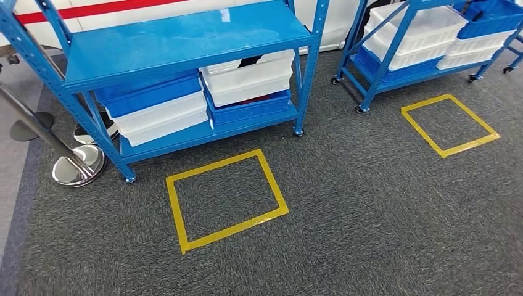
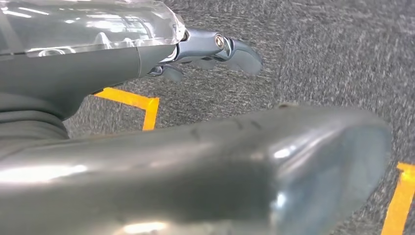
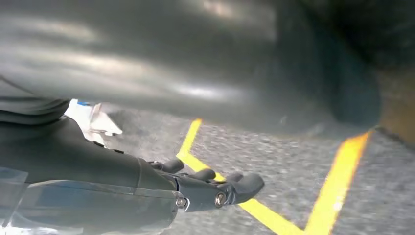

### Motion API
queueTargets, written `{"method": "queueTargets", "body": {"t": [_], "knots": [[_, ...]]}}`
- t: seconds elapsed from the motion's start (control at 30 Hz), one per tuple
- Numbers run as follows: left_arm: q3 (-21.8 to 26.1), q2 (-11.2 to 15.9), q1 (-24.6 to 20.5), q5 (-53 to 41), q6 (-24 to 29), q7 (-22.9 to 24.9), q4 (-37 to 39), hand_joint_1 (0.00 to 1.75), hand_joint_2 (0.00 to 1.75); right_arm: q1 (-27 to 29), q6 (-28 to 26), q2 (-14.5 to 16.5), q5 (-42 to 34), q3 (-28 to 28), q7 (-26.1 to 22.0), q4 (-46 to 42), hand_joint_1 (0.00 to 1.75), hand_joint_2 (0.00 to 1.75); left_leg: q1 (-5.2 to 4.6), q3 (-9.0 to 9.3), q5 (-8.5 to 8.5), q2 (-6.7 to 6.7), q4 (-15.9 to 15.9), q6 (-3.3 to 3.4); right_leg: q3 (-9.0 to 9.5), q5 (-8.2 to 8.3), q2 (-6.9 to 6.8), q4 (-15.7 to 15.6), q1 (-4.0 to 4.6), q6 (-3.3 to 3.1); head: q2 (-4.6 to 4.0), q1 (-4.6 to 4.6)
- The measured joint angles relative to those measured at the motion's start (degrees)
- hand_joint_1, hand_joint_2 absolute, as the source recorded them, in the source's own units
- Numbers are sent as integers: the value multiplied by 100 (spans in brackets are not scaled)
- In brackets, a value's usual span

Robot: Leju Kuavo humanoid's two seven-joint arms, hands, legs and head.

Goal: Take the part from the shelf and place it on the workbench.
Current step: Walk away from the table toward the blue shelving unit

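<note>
A blue shelf point(image 1: 179, 37) stands ahead on the carpet in the head view. Its lower level holds stacked white bins point(image 1: 247, 77) and blue bins point(image 1: 148, 92). A dark item point(image 1: 250, 61) shows at the top of the right-hand white bin; I cannot tell what it is. In the left wrist view my left hand point(image 2: 186, 142) hangs over the carpet, its fingers point(image 2: 240, 51) stretched out and holding nothing. My right hand point(image 3: 112, 166) hangs likewise, with its fingers point(image 3: 235, 188) apart and empty.
A yellow tape square point(image 1: 174, 209) is marked on the carpet in front of the shelf. A second blue shelf point(image 1: 395, 68) with bins stands at the right, behind another tape square point(image 1: 469, 146). Chrome stanchion bases point(image 1: 77, 165) sit at the left.
</note>
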Motion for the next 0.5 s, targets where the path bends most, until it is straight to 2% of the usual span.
{"method": "queueTargets", "body": {"t": [0.03, 0.07, 0.1, 0.13, 0.17, 0.23, 0.27, 0.3, 0.37, 0.43, 0.47, 0.5], "knots": [[-1, 1, 1, 0, -5, -4, 0, 0, 0, 0, 0, -2, 0, -1, -1, 0, 0, 0, 2, 2, -1, -71, 7, -3, -31, 77, 5, 32, -11, 10, 0, -1], [-1, 1, 1, -2, -22, -14, 0, 0, 0, -1, -1, -4, -1, -1, -2, 0, 0, 0, 7, 8, -5, -148, 17, -12, 50, 264, 21, -167, -26, 14, 0, -1], [-1, 1, 0, -10, -53, -30, 0, 0, 0, -2, -5, -8, -7, -3, 0, 0, 0, 0, 12, 13, -12, -225, 32, -27, 208, 506, 77, -530, -45, 16, 0, 0], [-2, 2, 0, -21, -92, -51, 0, 0, 0, 6, -13, -11, -19, -9, 2, 1, 0, 0, 11, 7, -25, -293, 58, -49, 373, 690, 191, -916, -62, 14, 0, 1], [-3, 4, -2, -35, -138, -72, 0, 0, 0, 13, -25, -14, -36, -20, -3, 2, 0, 0, 7, -11, -36, -359, 87, -80, 497, 810, 293, -1220, -72, 5, 0, 1], [-5, 14, 4, -58, -223, -102, 0, 0, 0, 19, -70, -15, -88, -61, -16, 3, 0, 0, 6, -56, -40, -440, 116, -154, 563, 839, 404, -1437, -60, -31, 0, 0], [-6, 19, 10, -69, -261, -108, 0, 0, 0, 11, -100, -14, -114, -87, -24, 3, 0, 0, 12, -74, -35, -474, 111, -194, 558, 848, 370, -1446, -52, -63, 0, -1], [-6, 28, 17, -79, -291, -110, 0, 0, 0, 5, -129, -7, -136, -113, -30, 2, 0, 0, 22, -83, -41, -461, 117, -229, 561, 858, 331, -1460, -54, -103, 0, -1], [-8, 44, 15, -99, -330, -110, 0, 0, 0, 11, -177, 3, -158, -163, -39, 2, 0, 0, 22, -182, -180, -270, 333, -286, 578, 862, 249, -1491, -66, -192, 0, -1], [-12, 57, 3, -109, -356, -110, 0, 0, 0, 39, -207, 6, -165, -210, -44, 2, 0, 0, 28, -481, -506, -31, 965, -323, 592, 843, 158, -1500, -51, -256, 0, -1], [-13, 61, 0, -110, -366, -109, 0, 0, 0, 51, -215, 6, -170, -232, -46, 2, 0, 0, 36, -671, -664, 18, 1349, -336, 598, 831, 113, -1499, -36, -272, 0, -1], [-15, 62, 0, -111, -373, -109, 0, 0, 0, 57, -220, 6, -174, -251, -46, 2, 0, 0, 41, -813, -745, 39, 1630, -345, 606, 820, 74, -1498, -24, -278, 0, -1]]}}
